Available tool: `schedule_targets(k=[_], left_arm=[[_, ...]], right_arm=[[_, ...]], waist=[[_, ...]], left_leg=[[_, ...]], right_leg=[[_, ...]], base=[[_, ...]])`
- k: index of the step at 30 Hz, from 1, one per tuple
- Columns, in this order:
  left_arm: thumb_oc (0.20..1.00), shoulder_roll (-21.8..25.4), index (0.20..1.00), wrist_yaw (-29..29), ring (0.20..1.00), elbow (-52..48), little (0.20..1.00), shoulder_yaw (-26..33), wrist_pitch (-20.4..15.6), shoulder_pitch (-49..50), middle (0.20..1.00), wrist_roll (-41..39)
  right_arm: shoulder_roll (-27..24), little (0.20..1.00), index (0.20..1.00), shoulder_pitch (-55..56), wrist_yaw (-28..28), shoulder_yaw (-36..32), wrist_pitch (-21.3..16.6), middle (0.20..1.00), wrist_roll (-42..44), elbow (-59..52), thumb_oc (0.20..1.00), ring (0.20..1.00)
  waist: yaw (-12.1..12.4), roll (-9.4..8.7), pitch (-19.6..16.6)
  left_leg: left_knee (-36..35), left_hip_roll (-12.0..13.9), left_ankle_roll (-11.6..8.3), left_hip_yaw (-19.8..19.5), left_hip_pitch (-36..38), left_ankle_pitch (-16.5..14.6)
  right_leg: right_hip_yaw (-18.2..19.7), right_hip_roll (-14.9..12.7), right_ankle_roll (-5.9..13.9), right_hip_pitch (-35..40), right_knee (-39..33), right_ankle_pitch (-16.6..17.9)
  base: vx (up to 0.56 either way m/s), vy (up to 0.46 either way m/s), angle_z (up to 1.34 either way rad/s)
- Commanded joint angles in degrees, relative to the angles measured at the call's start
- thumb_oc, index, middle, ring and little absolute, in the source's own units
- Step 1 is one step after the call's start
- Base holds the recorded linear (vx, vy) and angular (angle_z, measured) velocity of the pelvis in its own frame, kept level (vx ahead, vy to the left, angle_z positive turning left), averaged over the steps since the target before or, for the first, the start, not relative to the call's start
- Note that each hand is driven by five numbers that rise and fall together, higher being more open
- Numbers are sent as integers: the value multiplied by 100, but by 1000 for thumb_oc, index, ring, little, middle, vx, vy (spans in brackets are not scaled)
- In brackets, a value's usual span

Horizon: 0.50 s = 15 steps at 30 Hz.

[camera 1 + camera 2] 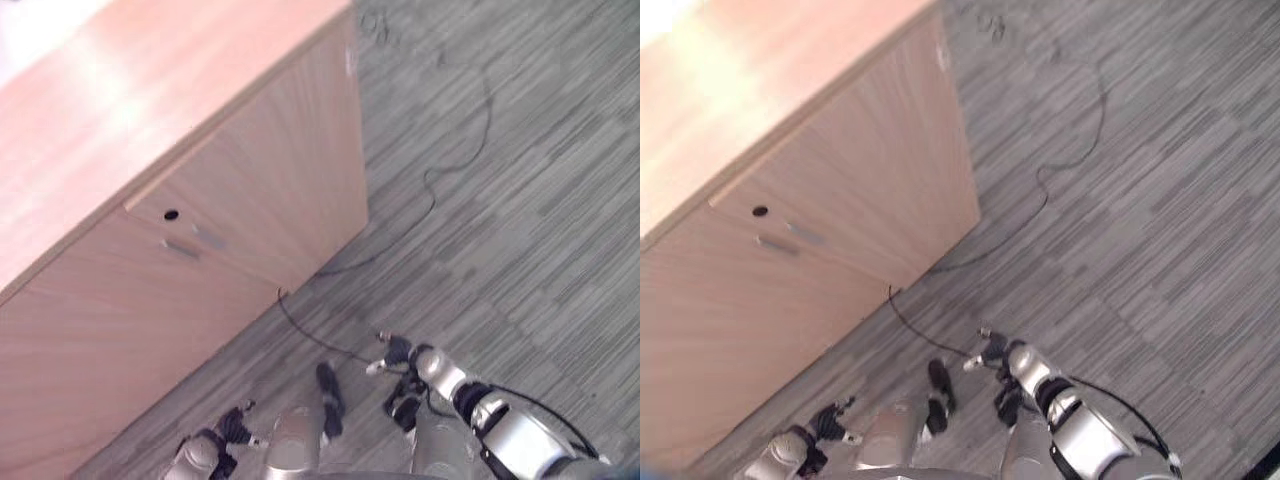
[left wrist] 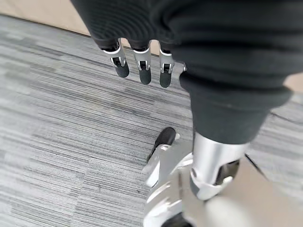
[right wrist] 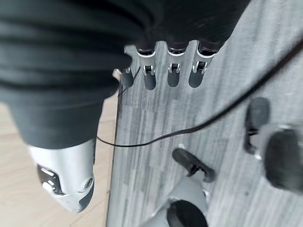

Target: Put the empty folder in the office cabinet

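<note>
While both robot hands, left and right, hang slack-fingered and empty, the cabinet stands shut.

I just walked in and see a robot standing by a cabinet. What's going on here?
The robot stands on a grey carpet floor in front of a wooden office cabinet whose doors are closed. Both hands hang low and hold nothing: the left hand and the right hand have relaxed, straight fingers. I see no folder here, so the job of putting it in the cabinet does not look under way yet.

office cabinet cropped, interior hidden
</note>
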Motion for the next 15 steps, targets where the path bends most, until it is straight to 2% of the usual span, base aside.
schedule_targets(k=[1, 5, 9, 10, 15], left_arm=[[1000, 207, 1000, -161, 1000, -273, 1000, -190, -46, 101, 1000, -582], [1000, 236, 1000, -110, 1000, -437, 1000, -204, -16, 51, 1000, -708], [1000, 234, 1000, -130, 1000, -496, 1000, -251, -2, 107, 1000, -695], [1000, 249, 1000, -113, 1000, -537, 1000, -275, 6, 126, 1000, -677], [1000, 341, 1000, -227, 1000, -754, 1000, -259, 62, 178, 1000, -627]], right_arm=[[431, 1000, 1000, -168, -168, -29, -86, 1000, 328, 329, 1000, 1000], [509, 1000, 1000, -313, -308, -54, -63, 1000, 331, 441, 1000, 1000], [549, 1000, 1000, -348, -414, 110, -34, 1000, -101, 619, 1000, 1000], [560, 1000, 1000, -424, -496, 314, 26, 1000, -661, 810, 1000, 1000], [454, 1000, 1000, -381, -515, 695, 273, 1000, -2166, 1400, 1000, 1000]], waist=[[113, -187, -80], [200, -216, -154], [223, -243, -198], [254, -238, -175], [349, -140, -58]], left_leg=[[219, -42, 68, -218, -885, 200], [98, -106, 83, -299, -1002, 238], [-49, -153, 65, -323, -908, 254], [-66, -173, 58, -338, -923, 250], [-176, -245, 45, -395, -891, 288]], right_leg=[[277, -414, 652, -105, -406, 559], [190, -445, 636, -216, -365, 508], [152, -394, 658, -136, -495, 532], [131, -386, 661, -136, -516, 534], [63, -387, 687, -140, -541, 567]], base=[[-114, 37, 23], [6, 8, 25], [11, 1, -2], [-13, -12, 4], [-2, -2, 1]])
